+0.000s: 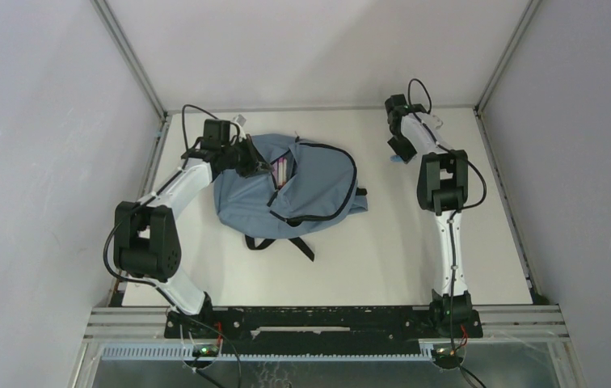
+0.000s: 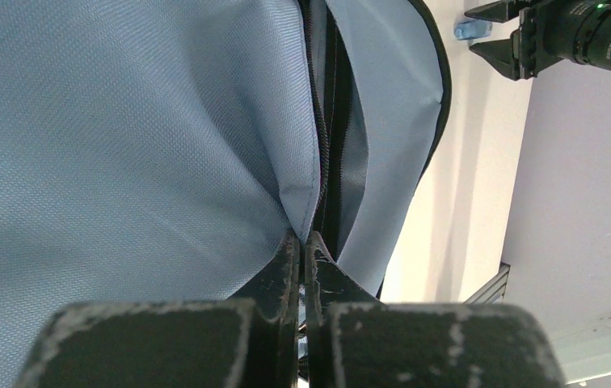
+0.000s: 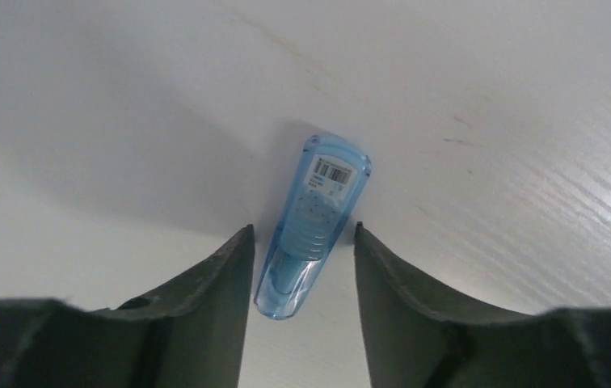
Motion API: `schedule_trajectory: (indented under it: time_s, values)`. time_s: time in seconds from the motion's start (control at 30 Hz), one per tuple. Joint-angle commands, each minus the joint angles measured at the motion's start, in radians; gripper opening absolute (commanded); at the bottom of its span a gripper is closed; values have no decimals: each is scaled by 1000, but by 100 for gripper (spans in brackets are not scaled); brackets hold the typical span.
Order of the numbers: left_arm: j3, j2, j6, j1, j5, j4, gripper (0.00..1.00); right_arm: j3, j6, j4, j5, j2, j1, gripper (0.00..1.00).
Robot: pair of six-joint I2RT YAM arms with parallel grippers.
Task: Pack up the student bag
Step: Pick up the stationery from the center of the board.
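White worktop [image 1: 399,259] boxed in by pale grey walls. Student bag [image 1: 318,190] lies flat, centre-left of the top view, main zip open w/ smth pinkish showing inside.

Left claw [image 2: 304,246]: tips together, pinching the bag's fabric edge right by the zip, so the mouth is held up. Right claw [image 3: 302,230], upper right of the top view & well apart from the bag: jaws apart, straddling a small clear-blue plastic case [image 3: 322,194] w/ a barcode label, flat on the worktop. No contact visible on either side of the case.

Risks, as I read it:
- Case sits at a slant to the jaws & its middle is between the tips, so closing could spin it or squirt it out; smooth plastic won't help.
- Left pinch is on thin cloth only. If it slips, the mouth flops shut & the drop lands on the outside.
- Long carry across, so a weak grip may let go on the way.
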Motion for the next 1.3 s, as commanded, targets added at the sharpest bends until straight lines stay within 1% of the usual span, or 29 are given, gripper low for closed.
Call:
schedule_trajectory:
  time_s: [0.0,0.03,0.13,0.17,0.2,0.23,0.3,0.4,0.43,0.57,0.6,0.67,0.77,0.9,1.0,1.13,1.27]
  values:
    - [-14,-46,-21,-3,50,39,0,-127,9,32,38,-74,5,49]
    - [-13,-44,-22,-3,49,39,0,-190,3,75,33,-106,3,41]
    - [-13,-43,-24,-3,53,40,0,-360,-12,168,19,-200,-1,25]
    - [-14,-44,-25,-3,53,41,0,-400,-25,193,6,-229,-1,18]
    - [-16,-45,-24,-3,53,39,0,-441,-70,239,-26,-259,-1,7]
    - [-15,-48,-24,-3,47,32,0,-499,-132,291,-76,-292,0,0]
    - [-11,-61,-9,-6,40,13,0,-593,-252,402,-163,-377,10,0]
    - [-15,-73,-3,-6,33,7,0,-747,-389,523,-238,-541,36,0]
    - [-15,-74,-4,-6,33,8,0,-790,-418,543,-256,-612,46,0]
    - [-8,-73,-12,-6,44,13,0,-966,-493,680,-465,-817,84,0]
    - [-7,-71,-18,-7,55,20,0,-1005,-507,715,-506,-866,107,2]
    - [-6,-71,-30,-7,72,32,0,-1038,-536,742,-541,-934,172,2]
    - [-4,-74,-31,-8,73,35,0,-1038,-568,775,-556,-991,292,5]
    - [-7,-75,-31,-8,74,33,0,-1031,-519,859,-626,-988,389,9]
    - [-11,-75,-32,-8,75,33,0,-988,-466,906,-658,-916,451,9]
    - [-13,-79,-31,-8,74,32,0,-861,-421,892,-653,-791,503,9]
    - [-16,-79,-28,-8,78,32,0,-679,-378,822,-627,-660,528,9]
